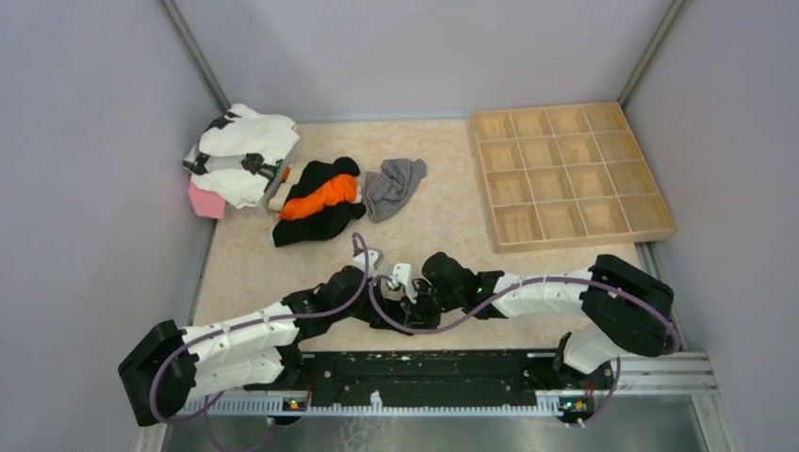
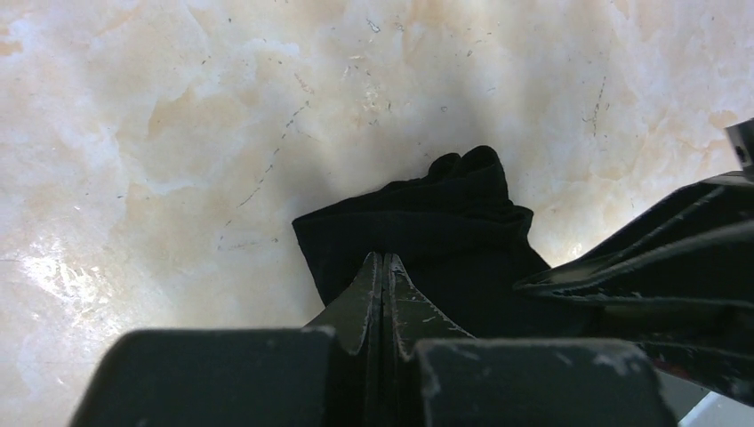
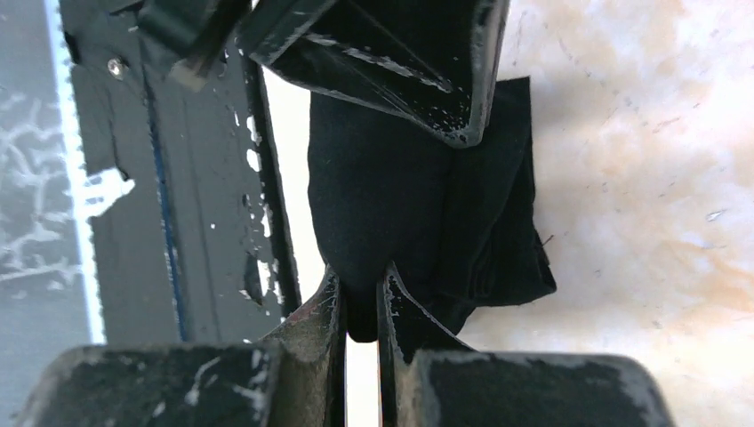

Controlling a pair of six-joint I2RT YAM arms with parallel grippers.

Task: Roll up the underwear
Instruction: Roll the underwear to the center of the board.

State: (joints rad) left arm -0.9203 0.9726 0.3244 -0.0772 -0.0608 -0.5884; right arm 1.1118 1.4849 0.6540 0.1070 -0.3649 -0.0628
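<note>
At the far left corner of the table (image 1: pixel 443 240) a pile of white and black clothes (image 1: pixel 247 149) is heaped, and a pink item (image 1: pixel 206 201) is tucked against its near left side. Just to the right a black and orange garment (image 1: pixel 318 202) is spread. The grey striped underwear (image 1: pixel 394 184) lies crumpled beside it, well in from the far edge.

The black underwear (image 2: pixel 445 231) is bunched on the table by the middle of the near edge, between the two grippers, which are brought together there.

The left gripper (image 2: pixel 384 267) is reached in from the near left corner. Its fingers are pressed flat together, and the tips are set on the far part of the black cloth. Whether any cloth is caught between them cannot be told.

The right gripper (image 3: pixel 363 298) is reached in from the near right corner. A thick fold of the black cloth is pinched between its fingers, and the narrow gap between them is filled by the fabric.

At the far right corner a wooden tray (image 1: pixel 589 238), divided into square compartments, is set flat near the right edge.
</note>
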